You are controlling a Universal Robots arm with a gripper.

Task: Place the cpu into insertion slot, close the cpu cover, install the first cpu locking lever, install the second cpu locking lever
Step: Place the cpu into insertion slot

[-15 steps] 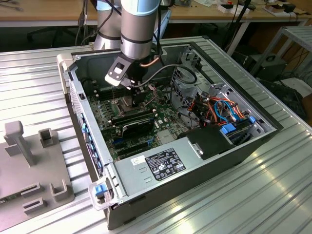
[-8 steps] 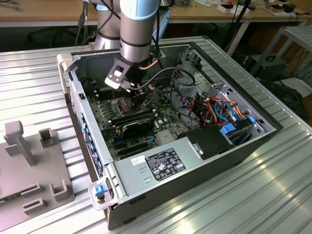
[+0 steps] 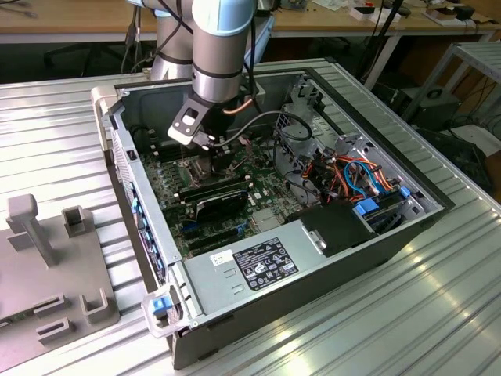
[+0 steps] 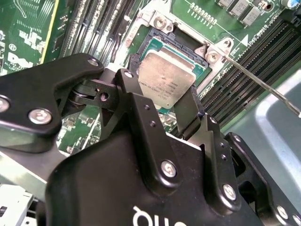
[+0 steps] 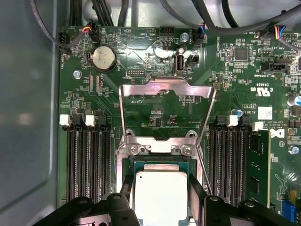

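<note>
Claw (image 4: 160, 96) low inside computer case (image 3: 352, 274), clamped on cpu (image 4: 167, 77) by two opposite edges. Cpu sits right over insertion slot (image 5: 160, 162); seated or not, can't tell. Cpu cover (image 5: 167, 89) flipped back, open.

Arm (image 3: 215, 47): a grey metal tube is seen, capped in light blue.
Cable (image 3: 270, 117): black, looped beside the arm.
Gripper (image 4: 162, 92): built of matte black angular plates and links.
Screws (image 4: 168, 168): silver round heads, set into the black plates.
Lettering (image 4: 155, 217): white, printed on the black body, partly cut off.
</note>
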